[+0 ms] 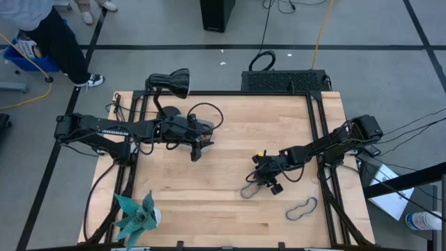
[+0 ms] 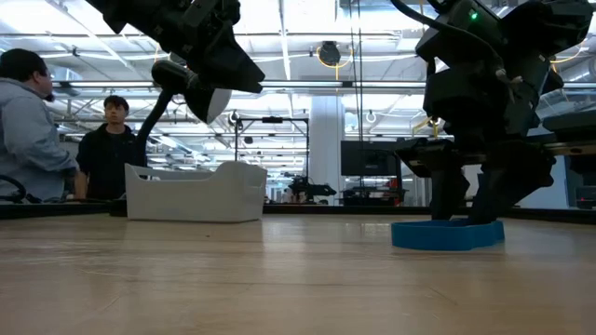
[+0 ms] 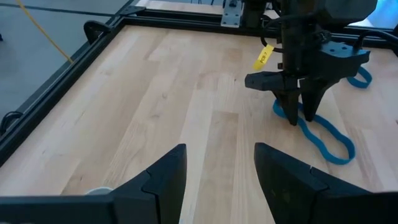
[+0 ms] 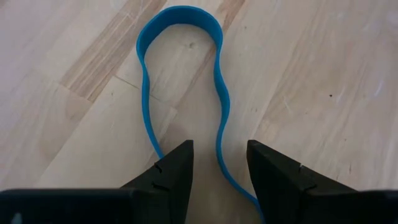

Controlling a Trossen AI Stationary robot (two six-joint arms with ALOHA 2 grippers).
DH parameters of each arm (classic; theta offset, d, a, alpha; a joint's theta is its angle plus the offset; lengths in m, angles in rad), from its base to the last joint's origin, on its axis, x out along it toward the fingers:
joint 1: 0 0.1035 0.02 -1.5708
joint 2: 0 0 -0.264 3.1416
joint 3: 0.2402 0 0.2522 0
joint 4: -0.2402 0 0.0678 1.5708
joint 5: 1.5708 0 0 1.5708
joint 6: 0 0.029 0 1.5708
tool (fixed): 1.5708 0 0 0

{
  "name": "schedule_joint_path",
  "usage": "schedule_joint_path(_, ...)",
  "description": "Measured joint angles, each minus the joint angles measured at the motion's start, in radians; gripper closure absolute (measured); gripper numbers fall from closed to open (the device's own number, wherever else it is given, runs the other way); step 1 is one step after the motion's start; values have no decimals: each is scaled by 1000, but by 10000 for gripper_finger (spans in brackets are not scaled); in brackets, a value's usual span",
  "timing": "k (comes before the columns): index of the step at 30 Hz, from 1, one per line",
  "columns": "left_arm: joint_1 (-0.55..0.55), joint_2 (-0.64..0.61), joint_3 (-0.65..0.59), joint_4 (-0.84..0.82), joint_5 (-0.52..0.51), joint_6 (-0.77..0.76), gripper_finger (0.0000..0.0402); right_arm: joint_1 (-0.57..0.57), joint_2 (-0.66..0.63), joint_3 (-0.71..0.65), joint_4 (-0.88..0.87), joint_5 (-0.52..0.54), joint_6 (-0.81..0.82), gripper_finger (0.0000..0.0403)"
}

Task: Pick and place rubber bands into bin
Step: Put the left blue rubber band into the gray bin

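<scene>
A blue rubber band [image 4: 180,15] lies flat on the wooden table; it also shows in the high view [image 1: 251,189], the low view [image 2: 447,234] and the left wrist view [image 3: 323,134]. My right gripper [image 4: 219,168] is open, pointing down at the band's far end, with one strand [image 4: 219,134] running between its fingers. Its fingertips [image 3: 292,115] are at table height. A second band [image 1: 302,208] lies near the table's near right corner. My left gripper [image 1: 198,148] is open and empty above the table's middle left. The light bin [image 2: 196,193] stands on the table. My right gripper comes at the blue band from above, fingers pointing down and set across one strand [image 4: 217,149] of the loop. The strand lies slack on the table between the open fingers. I cannot tell whether a finger touches it.
A black desk lamp [image 1: 174,82] stands at the far left of the table. A teal spiky object [image 1: 136,216] sits at the near left corner. Black frame rails [image 1: 317,132] line the table's sides. People stand beyond the table's far left [image 2: 37,130].
</scene>
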Motion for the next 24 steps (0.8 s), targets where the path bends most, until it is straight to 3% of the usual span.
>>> schedule_joint_path(9, 0, 0, 0, 0, 0, 5, 206, 0, 0, 0, 6, 6, -18, 259)
schedule_joint_path(15, 0, 0, 0, 0, 0, 6, 206, 1, 0, 0, -22, 98, -37, 261)
schedule_joint_path(24, 0, 0, 0, 0, 0, 5, 206, 28, -4, -41, -13, 109, -83, 313)
